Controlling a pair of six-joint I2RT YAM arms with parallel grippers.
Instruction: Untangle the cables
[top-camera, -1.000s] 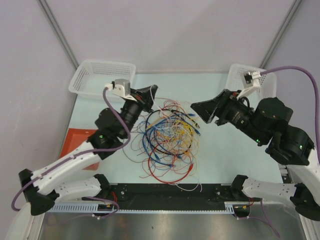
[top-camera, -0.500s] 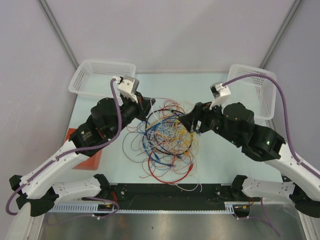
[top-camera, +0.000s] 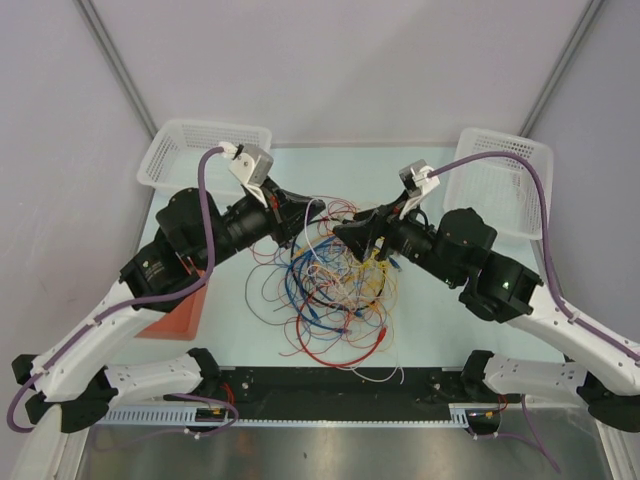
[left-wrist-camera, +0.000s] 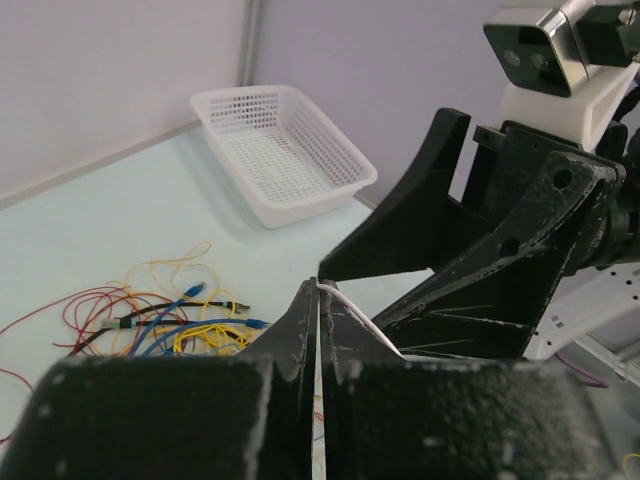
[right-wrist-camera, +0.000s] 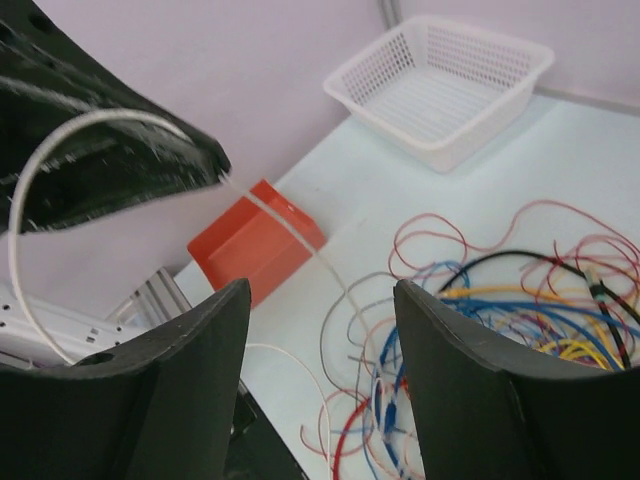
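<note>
The cables (top-camera: 335, 290) are lying in a messy pile in the middle of the top view, on the light blue table (top-camera: 450, 310). The left gripper (left-wrist-camera: 318, 292) is squeezing its two fingers tight together on a thin white wire (right-wrist-camera: 295, 240). That wire is hanging from its tip down toward the pile. The right gripper (right-wrist-camera: 320, 292) is holding its fingers wide apart with nothing in them. It is pointing at the left gripper from close by. Both grippers are hovering over the upper part of the pile. A white basket (top-camera: 205, 155) is sitting at the upper left, and a second white basket (top-camera: 500, 180) at the upper right. An orange box (right-wrist-camera: 255, 250) is sitting on the table, left of middle in the right wrist view.
</note>
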